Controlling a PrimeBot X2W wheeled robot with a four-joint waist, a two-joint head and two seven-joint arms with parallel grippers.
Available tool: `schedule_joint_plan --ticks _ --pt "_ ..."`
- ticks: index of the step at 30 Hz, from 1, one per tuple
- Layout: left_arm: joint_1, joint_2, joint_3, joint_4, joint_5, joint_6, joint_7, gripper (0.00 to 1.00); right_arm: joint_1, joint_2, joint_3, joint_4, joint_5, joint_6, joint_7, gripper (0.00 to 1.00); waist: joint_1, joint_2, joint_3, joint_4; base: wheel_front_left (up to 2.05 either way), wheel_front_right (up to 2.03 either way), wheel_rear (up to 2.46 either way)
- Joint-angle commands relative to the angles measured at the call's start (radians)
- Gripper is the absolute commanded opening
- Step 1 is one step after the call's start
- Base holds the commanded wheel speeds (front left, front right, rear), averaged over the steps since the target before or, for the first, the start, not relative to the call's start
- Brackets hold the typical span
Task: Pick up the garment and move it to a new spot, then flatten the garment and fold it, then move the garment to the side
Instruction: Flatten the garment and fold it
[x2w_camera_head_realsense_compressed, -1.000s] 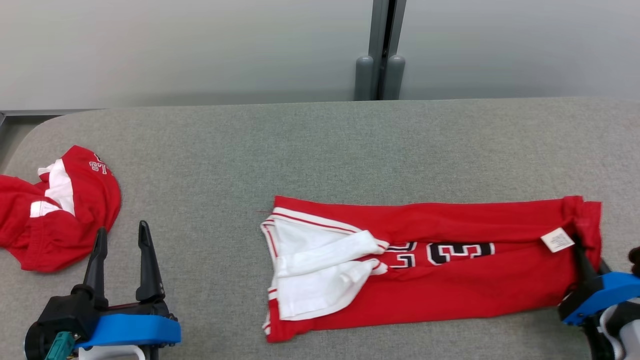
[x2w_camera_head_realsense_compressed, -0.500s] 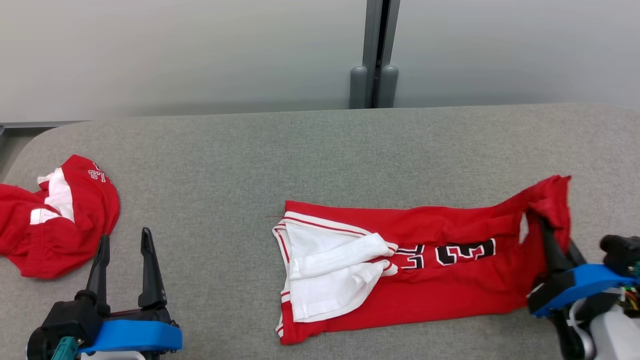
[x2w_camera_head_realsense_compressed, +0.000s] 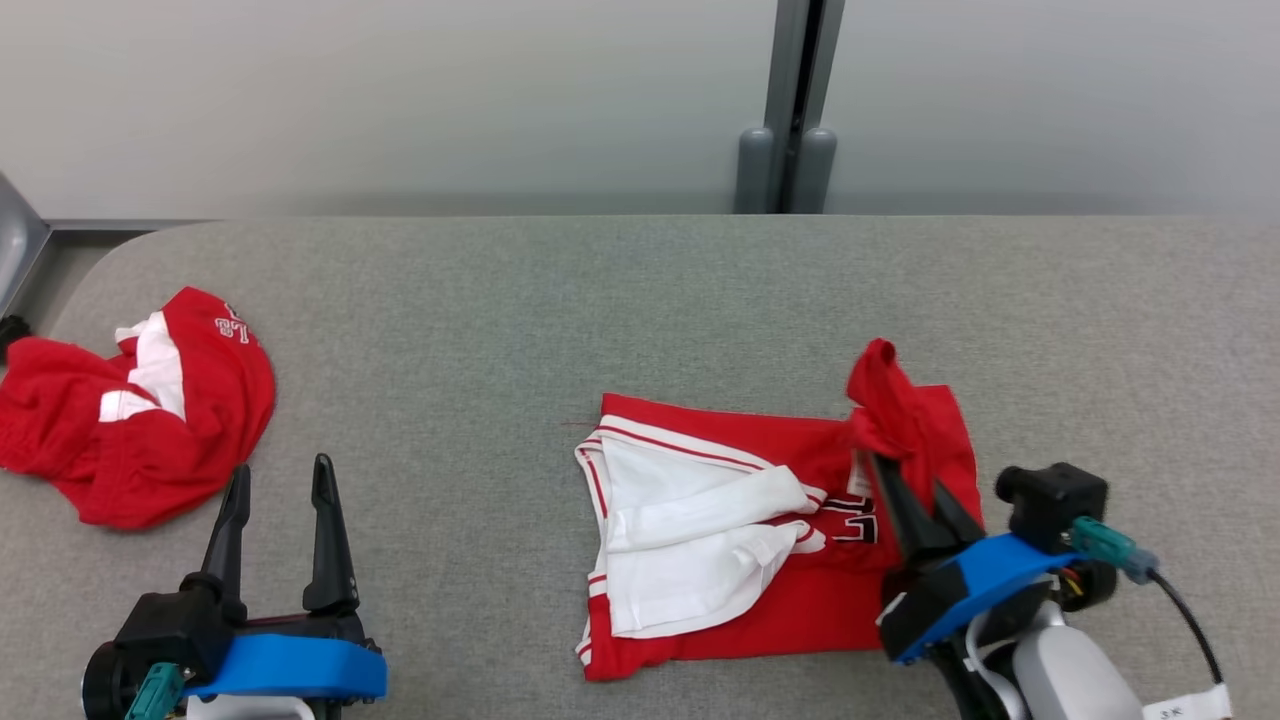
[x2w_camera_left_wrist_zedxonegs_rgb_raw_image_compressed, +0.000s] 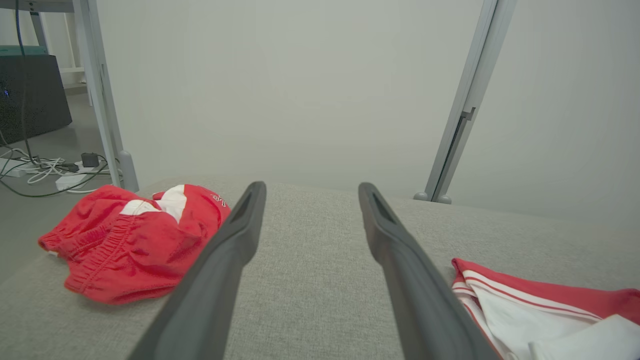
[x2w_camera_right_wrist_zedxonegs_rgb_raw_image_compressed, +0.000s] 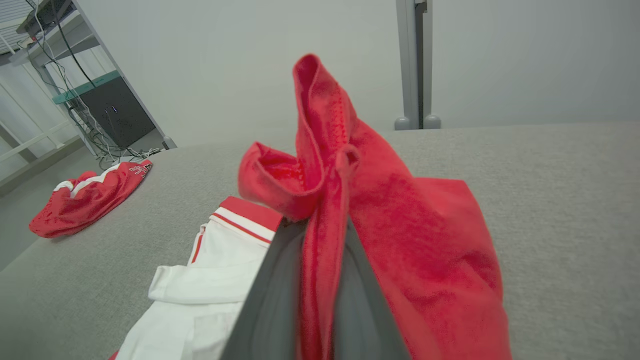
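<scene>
The 2 dark fingers of the right gripper (x2w_camera_head_realsense_compressed: 900, 478) pinch the right end of the red-and-white jersey garment (x2w_camera_head_realsense_compressed: 700, 560), holding it raised above the garment's middle on the grey fabric-covered desk (x2w_camera_head_realsense_compressed: 560, 310). The fingers of the left gripper (x2w_camera_head_realsense_compressed: 275, 478) stand spread and empty beside a crumpled red-and-white cloth (x2w_camera_head_realsense_compressed: 150, 420).

Bright even light, soft faint shadows, sharp focus, wide-angle wrist distortion

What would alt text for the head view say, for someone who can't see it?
The robot's right gripper pinches one end of a red and white jersey, held up over the rest, which lies on a grey padded table. The left gripper stands open at lower left, near a second crumpled red garment.
</scene>
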Motion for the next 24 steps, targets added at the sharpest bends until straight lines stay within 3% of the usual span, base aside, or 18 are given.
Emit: schedule_joint_plan --ticks 1,10,24 --pt "-0.018 -0.001 0.001 0.002 0.001 -0.003 -0.002 1.0 -0.018 0.005 0.012 -0.001 0.0 0.0 0.001 0.0 0.0 0.0 0.008 0.009 0.0 0.0 0.0" --pt "-0.053 -0.002 -0.029 0.018 -0.001 -0.007 -0.002 1.0 -0.094 0.021 0.179 0.056 0.081 0.0 -0.037 0.0 0.0 0.0 0.038 0.058 0.0 0.0 0.0" --pt "-0.102 -0.002 -0.07 0.034 -0.019 -0.006 -0.002 1.0 -0.206 0.022 0.319 0.201 0.229 0.0 -0.136 0.0 0.0 0.0 0.078 0.1 0.0 0.0 0.0"
